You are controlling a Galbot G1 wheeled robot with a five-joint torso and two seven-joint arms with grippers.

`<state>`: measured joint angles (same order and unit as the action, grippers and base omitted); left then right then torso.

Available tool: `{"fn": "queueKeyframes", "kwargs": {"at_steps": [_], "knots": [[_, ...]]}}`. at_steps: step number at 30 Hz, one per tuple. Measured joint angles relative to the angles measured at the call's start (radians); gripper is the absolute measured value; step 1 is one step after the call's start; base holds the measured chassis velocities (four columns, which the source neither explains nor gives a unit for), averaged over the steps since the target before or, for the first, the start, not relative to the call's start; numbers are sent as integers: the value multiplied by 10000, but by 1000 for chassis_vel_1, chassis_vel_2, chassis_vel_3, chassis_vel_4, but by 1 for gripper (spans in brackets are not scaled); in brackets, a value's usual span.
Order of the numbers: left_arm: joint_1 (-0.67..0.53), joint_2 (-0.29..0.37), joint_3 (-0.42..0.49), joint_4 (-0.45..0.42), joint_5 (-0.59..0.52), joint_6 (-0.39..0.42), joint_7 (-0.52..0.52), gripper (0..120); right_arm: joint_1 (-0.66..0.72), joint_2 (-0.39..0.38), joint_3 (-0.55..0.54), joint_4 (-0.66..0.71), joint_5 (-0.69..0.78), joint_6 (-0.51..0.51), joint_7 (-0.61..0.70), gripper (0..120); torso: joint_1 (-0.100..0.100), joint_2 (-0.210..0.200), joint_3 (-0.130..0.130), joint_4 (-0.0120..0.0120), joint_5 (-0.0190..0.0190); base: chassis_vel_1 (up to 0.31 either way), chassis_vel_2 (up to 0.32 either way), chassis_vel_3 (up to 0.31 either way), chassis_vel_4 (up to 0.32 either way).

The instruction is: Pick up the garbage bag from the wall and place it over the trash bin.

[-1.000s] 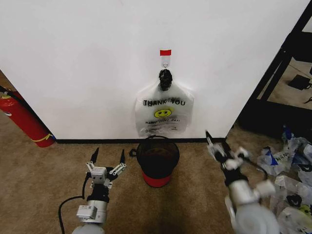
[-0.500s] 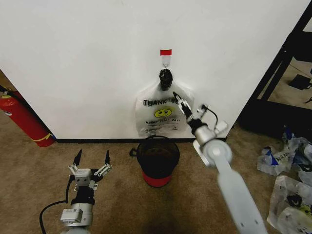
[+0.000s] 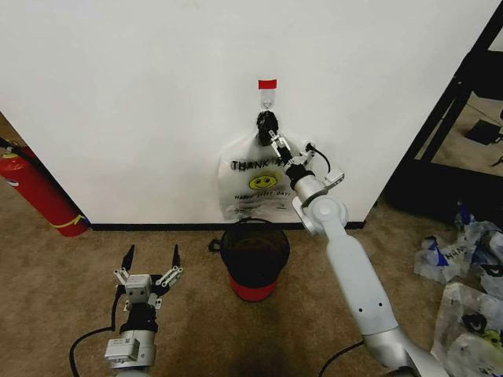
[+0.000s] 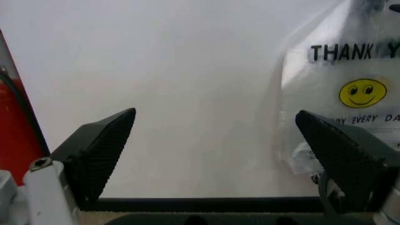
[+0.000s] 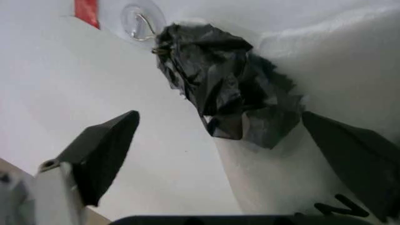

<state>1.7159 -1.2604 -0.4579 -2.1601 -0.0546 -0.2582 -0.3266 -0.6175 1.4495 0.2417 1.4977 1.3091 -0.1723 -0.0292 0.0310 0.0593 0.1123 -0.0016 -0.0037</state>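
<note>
Right tool (image 3: pixel 273 142), seen from the head view, reaches up on an extended arm to the black knot (image 3: pixel 267 126) of the garbage bag (image 3: pixel 259 184), fingers apart and not yet closed on anything. What hangs there is a translucent white bag printed THANK YOU with a yellow smiley; it hangs from the red-topped hook (image 3: pixel 267 89) on the wall (image 3: pixel 141 94), directly above the trash bin (image 3: pixel 254 253), which stands on the carpet against the baseboard. On the robot's left, the left tool (image 3: pixel 149 265) waits in mid-air with its fingers spread, and a red fire extinguisher (image 3: pixel 38 192) leans at the wall further left.

From the left wrist view, that tool's two dark fingers (image 4: pixel 103 150) stand wide apart, framing bare wall, with the bag's lettering off to one side.

From the right wrist view, the open fingers (image 5: pixel 103 145) bracket the crumpled knot (image 5: pixel 228 101) just beneath the wire hook (image 5: pixel 142 26).

The step in hand looks like the approach to the grasp. The next move probably calls for closing on the knot, then lifting it clear of the hook.

Half a second ago the right tool was lower, over the bag's face; a second ago it hung beside the bin. The left tool has shifted only slightly.
</note>
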Motion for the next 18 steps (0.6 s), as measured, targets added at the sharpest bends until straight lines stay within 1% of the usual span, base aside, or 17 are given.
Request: {"fn": "queueKeyframes", "kwargs": {"at_steps": [3, 4, 5, 6, 7, 9, 12, 13, 14, 16, 18], "knots": [[-5, 2, -17, -83, -50, 22, 0, 100, 57, 53, -37, -99, -44, 11, 15, 81, -1, 0, 0, 0, 1, 0, 0, 0, 0], [-4, 2, -22, -92, -55, 25, 1, 100, 63, 67, -42, -102, -63, 11, 15, 77, -1, 0, 0, 0, 0, 0, 0, 0, 0], [-4, 2, -22, -92, -55, 25, 1, 100, 63, 67, -42, -102, -63, 11, 15, 77, -1, 0, 0, 0, 0, 0, 0, 0, 0], [0, 2, -26, -98, -59, 25, 0, 100, 70, 78, -43, -104, -95, 10, 16, 72, -1, 0, 0, 0, 0, 0, 0, 0, 0], [7, 2, -27, -106, -62, 26, 0, 100, 72, 82, -44, -106, -111, 9, 16, 70, -1, 0, 0, 0, 0, 0, 0, 0, 0], [34, 0, -26, -135, -111, 26, 0, 100, 71, 67, -65, -118, -163, 8, 15, 59, -1, 0, -1, 0, 1, 0, 0, 0, 0], [53, -18, 1, -141, -142, 23, -1, 100, 68, 47, -72, -120, -182, 10, 15, 47, -1, 0, -1, 0, 0, 0, 0, 0, 0], [53, -18, 1, -141, -142, 23, -1, 100, 68, 47, -72, -120, -182, 10, 15, 47, -1, 0, -1, 0, 0, 0, 0, 0, 0], [47, -32, 14, -141, -146, 20, -1, 100, 58, 47, -69, -118, -186, 12, 19, 44, -1, 0, 0, 1, 0, 0, 0, 0, 0], [35, -42, 31, -141, -148, 16, -1, 100, 28, 41, -67, -101, -201, 17, 29, 37, -1, 0, 0, 1, 0, 0, 0, 0, 0], [26, -45, 43, -141, -152, 13, -1, 100, -6, 39, -62, -84, -249, 37, 46, 27, -1, 0, -1, 0, 0, 0, 0, 0, 0]]}}
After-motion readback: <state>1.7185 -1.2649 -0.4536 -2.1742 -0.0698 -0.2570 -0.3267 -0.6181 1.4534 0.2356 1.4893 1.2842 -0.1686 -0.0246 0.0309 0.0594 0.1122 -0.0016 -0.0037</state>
